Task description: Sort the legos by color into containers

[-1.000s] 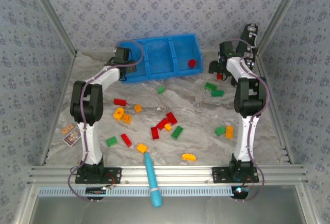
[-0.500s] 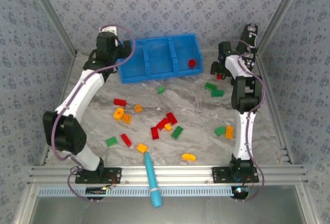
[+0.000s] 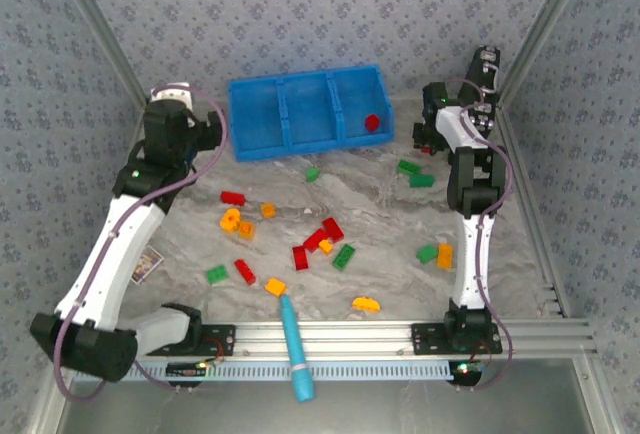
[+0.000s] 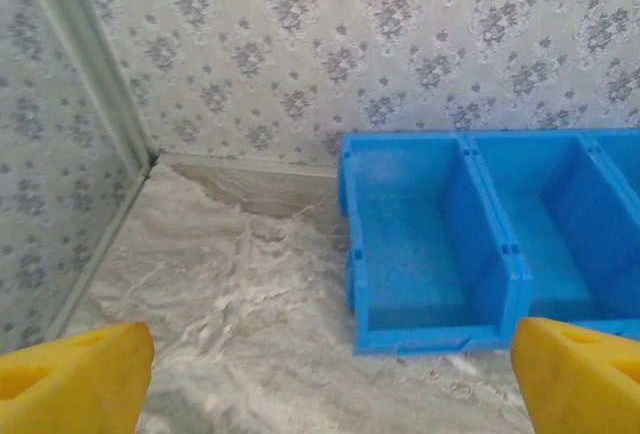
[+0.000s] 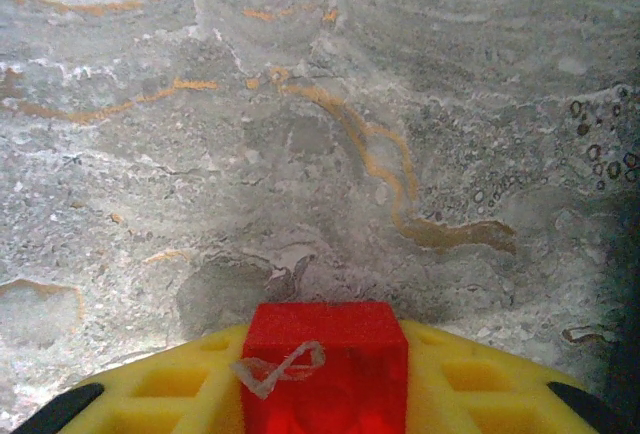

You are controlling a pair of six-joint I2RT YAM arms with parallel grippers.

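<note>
**Legos, 20 ct., top view**
- Red legos (image 3: 314, 240): 7.
  - 5 loose on table (image 3: 380, 204): 3 bunched mid, 2 to left.
  - 1 in tray (image 3: 300, 78), right compartment.
  - 1 held lego (image 5: 325, 339), clenched betw. R gripper (image 5: 325, 384) fingers, close over table, just right of tray.
- Green legos (image 3: 343, 256): 6, all loose on table. 3 far side nr tray, 1 mid, 1 near-left, 1 right.
- Orange legos (image 3: 231, 219): 7, all loose on table. 3 left-mid, 1 among mid reds, 2 nr front, 1 touching right green.

**Tray:** 1, blue, 3 joined compartments, far-mid of table.

**L gripper** (image 4: 320, 379): released, fingers wide apart, raised, facing tray's left end.

**Teal stick** (image 3: 295, 349): 1, front edge, lying across rail.
</note>
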